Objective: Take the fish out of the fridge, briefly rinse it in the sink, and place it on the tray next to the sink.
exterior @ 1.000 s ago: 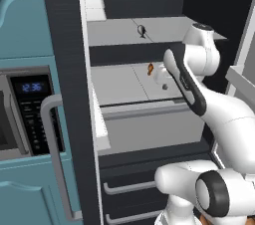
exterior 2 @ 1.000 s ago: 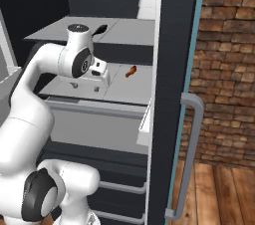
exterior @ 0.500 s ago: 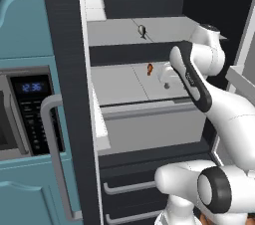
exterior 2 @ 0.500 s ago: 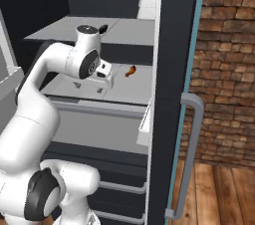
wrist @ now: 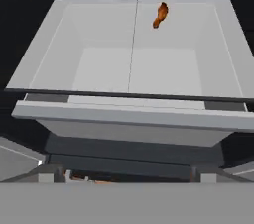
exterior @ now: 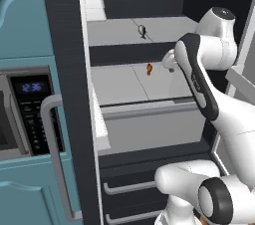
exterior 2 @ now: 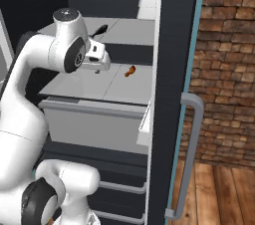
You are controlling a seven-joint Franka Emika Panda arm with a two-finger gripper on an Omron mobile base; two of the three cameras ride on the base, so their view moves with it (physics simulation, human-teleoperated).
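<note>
Matt charcoal fridge, smooth pale shelves, rough brick wall.

In the left base view the gripper is mostly hidden behind the robot's own forearm, so its jaws can't be made out. The fish on the upper shelf is too small for detail. The microwave is cut off at the left edge.

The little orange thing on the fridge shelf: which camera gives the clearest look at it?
The hand view: the orange item lies unobstructed near the back of the pale shelf, seen from above and in front. In the left base view it is a small speck beside the arm. In the right base view it is small too, right of the hand.
</note>
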